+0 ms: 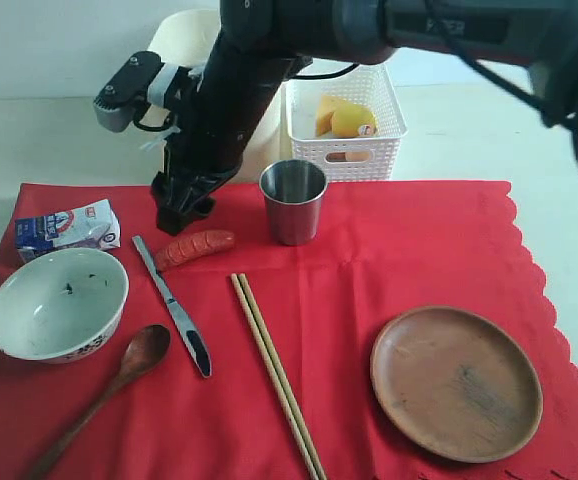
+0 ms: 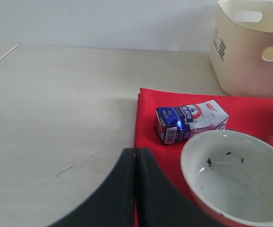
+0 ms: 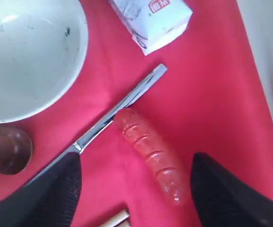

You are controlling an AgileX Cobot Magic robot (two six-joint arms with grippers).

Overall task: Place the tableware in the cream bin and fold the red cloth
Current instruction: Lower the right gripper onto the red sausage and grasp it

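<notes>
The table (image 2: 56,118) is wide and pale, a light beige surface with a faint grain running along it. On it I see a small dark scuff (image 2: 66,170), and towards one far side a thin light line (image 2: 2,57) crosses the top. Behind the table stands a plain wall (image 2: 103,21), white with a little grey-blue tone. The light is bright and even, and the shadows are soft.
</notes>
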